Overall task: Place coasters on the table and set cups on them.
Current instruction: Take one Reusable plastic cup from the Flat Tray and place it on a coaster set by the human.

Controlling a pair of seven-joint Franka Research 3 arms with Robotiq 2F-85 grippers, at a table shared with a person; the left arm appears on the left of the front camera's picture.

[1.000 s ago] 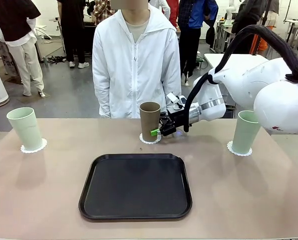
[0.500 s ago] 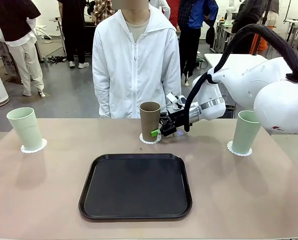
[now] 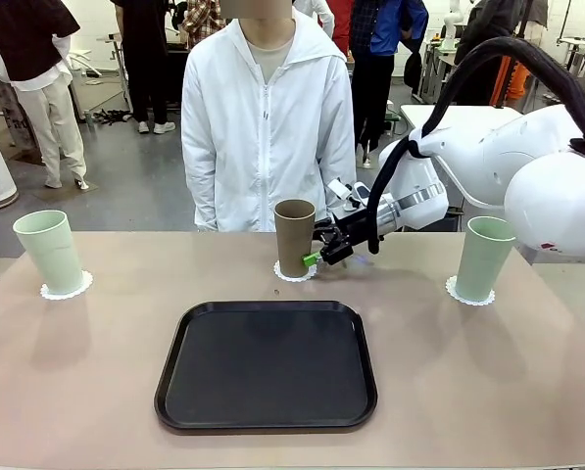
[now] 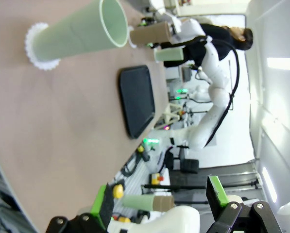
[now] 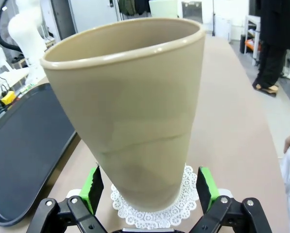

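The brown cup (image 3: 294,238) stands upright on a white coaster (image 3: 296,274) at the far middle of the table (image 3: 488,392). My right gripper (image 3: 318,257) is low at its right side, open. In the right wrist view the brown cup (image 5: 135,111) on its coaster (image 5: 181,206) sits between the green pads (image 5: 93,187), which stand slightly off its base. One mint cup (image 3: 49,252) is on a coaster (image 3: 73,288) at far left, another mint cup (image 3: 485,258) on a coaster (image 3: 457,290) at right. My left gripper (image 4: 159,199) is open and holds nothing, well back from the near mint cup (image 4: 76,31).
A black tray (image 3: 268,364) lies in the middle of the table, nearer me than the brown cup. A person in a white jacket (image 3: 268,127) stands at the far edge right behind that cup. The tray (image 4: 137,99) also appears in the left wrist view.
My right gripper has shifted only very slightly to the right and is still at the brown cup. The cups and coasters have stayed put.
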